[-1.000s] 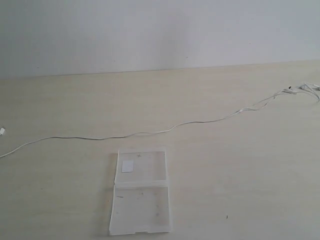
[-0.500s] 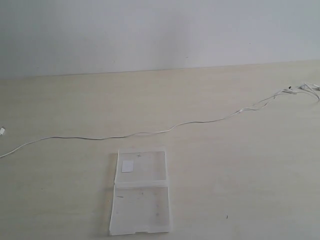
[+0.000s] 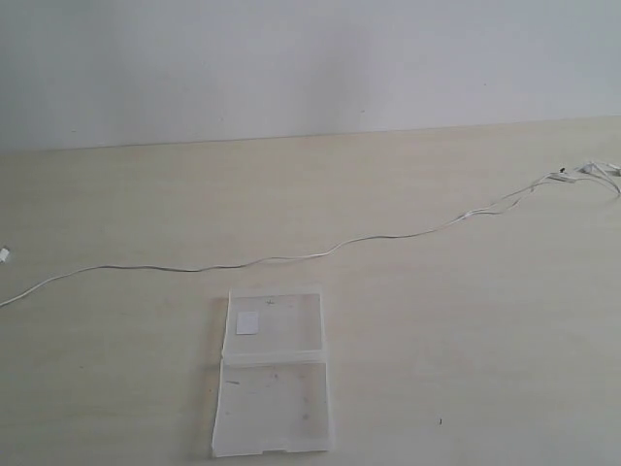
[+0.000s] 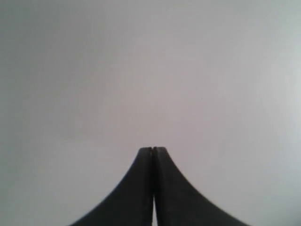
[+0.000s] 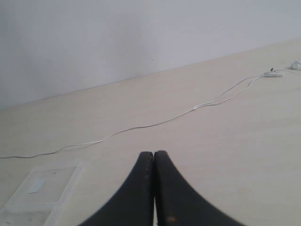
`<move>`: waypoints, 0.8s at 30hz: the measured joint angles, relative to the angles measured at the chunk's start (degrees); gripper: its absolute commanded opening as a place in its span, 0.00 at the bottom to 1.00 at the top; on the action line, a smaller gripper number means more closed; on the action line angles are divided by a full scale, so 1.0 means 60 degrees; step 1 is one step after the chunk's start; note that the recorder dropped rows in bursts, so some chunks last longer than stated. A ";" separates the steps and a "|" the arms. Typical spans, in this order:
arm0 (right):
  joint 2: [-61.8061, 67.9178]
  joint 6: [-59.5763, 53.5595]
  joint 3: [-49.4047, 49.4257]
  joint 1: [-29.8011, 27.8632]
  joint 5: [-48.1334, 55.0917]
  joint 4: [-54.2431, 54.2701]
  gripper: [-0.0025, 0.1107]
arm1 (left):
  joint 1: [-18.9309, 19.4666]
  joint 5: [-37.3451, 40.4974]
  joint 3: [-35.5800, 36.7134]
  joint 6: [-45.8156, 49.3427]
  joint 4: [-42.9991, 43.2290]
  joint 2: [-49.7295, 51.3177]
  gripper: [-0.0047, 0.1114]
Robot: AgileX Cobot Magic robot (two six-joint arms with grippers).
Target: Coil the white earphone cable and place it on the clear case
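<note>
White earphone cable [image 3: 291,258]: lying uncoiled across table [image 3: 466,340], beyond clear case [image 3: 272,388]. Left gripper [image 4: 154,149], right gripper [image 5: 154,153]: clamping fully together, holding nothing.

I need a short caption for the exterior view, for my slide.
Uncoiled white earphone cable lies stretched across the table, beyond the open, empty clear case.

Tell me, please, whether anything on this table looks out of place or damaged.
The white earphone cable lies uncoiled, strung right across the table. The clear case lies opened flat, apart from it, with a few small dark specks on one half. Nothing looks spilled or broken.
</note>
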 measured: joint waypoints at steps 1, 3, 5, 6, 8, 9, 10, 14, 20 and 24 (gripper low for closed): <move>0.0000 0.0000 0.0000 0.0000 0.0000 0.0000 0.03 | 0.0000 -0.0070 -0.0315 -0.0375 0.0453 0.0348 0.04; 0.0000 0.0000 0.0000 0.0000 0.0000 0.0000 0.03 | 0.0000 -0.0089 -0.0886 -0.1086 0.1371 0.0923 0.04; 0.0000 0.0000 0.0000 0.0000 0.0000 0.0000 0.03 | -0.0018 -0.0089 -0.1565 -0.2247 0.2761 0.1500 0.04; 0.0000 0.0000 0.0000 0.0000 0.0000 0.0000 0.03 | -0.0053 -0.0054 -0.1856 -0.2996 0.3543 0.1764 0.04; 0.0000 0.0000 0.0000 0.0000 0.0000 0.0000 0.03 | -0.0199 0.0030 -0.2502 -0.4374 0.5272 0.2232 0.04; 0.0000 0.0000 0.0000 0.0000 0.0000 0.0000 0.03 | -0.0238 -0.0021 -0.2704 -0.4695 0.5638 0.2390 0.04; 0.0000 0.0000 0.0000 0.0000 0.0000 0.0000 0.03 | -0.0283 -0.0096 -0.2825 -0.4968 0.5950 0.2553 0.04; 0.0000 0.0000 0.0000 0.0000 0.0000 0.0000 0.03 | -0.0542 -0.0281 -0.2921 -0.5303 0.6463 0.2873 0.04; 0.0000 0.0000 0.0000 0.0000 0.0000 0.0000 0.03 | -0.1068 -0.1222 -0.2943 -0.5359 0.6565 0.2852 0.04; 0.0000 0.0000 0.0000 0.0000 0.0000 0.0000 0.03 | -0.1519 -0.1526 -0.2943 -0.5376 0.6586 0.2561 0.04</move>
